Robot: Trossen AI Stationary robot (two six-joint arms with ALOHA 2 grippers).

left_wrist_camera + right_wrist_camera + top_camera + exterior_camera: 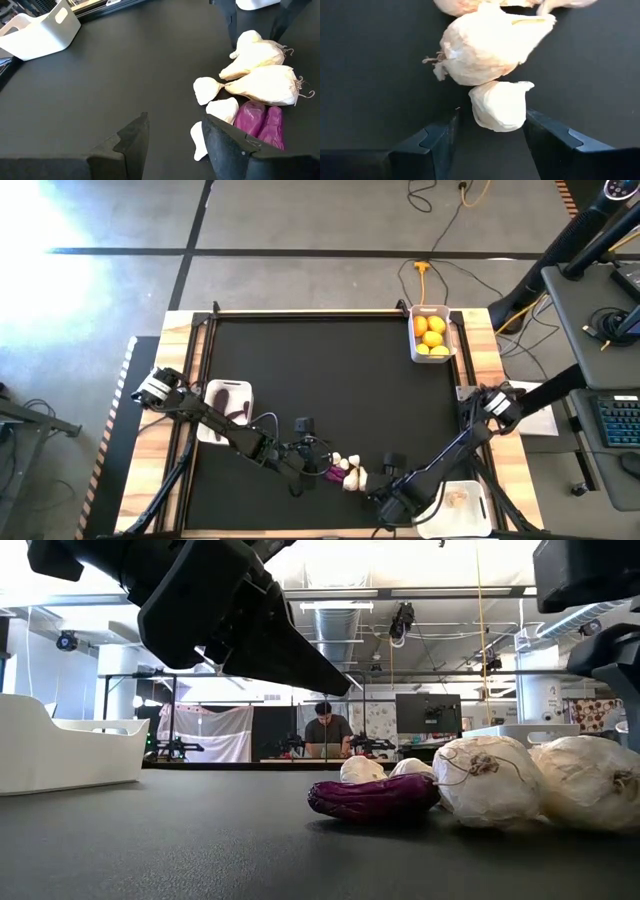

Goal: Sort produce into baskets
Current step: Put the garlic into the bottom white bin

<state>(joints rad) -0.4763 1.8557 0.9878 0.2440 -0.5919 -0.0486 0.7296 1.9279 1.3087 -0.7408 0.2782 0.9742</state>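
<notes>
Several whitish garlic bulbs and a dark purple vegetable lie in a cluster on the black table near its front edge. My left gripper is open and hovers just left of the cluster, with the purple vegetable beside its right finger. My right gripper is open and low at the cluster's right side. Its fingers stand on either side of a small garlic piece, which lies on the table against a larger bulb.
A white basket at the far right holds yellow citrus fruits. A second basket at the left holds dark purple vegetables. A third at the near right holds garlic. A person sits in the room behind the table.
</notes>
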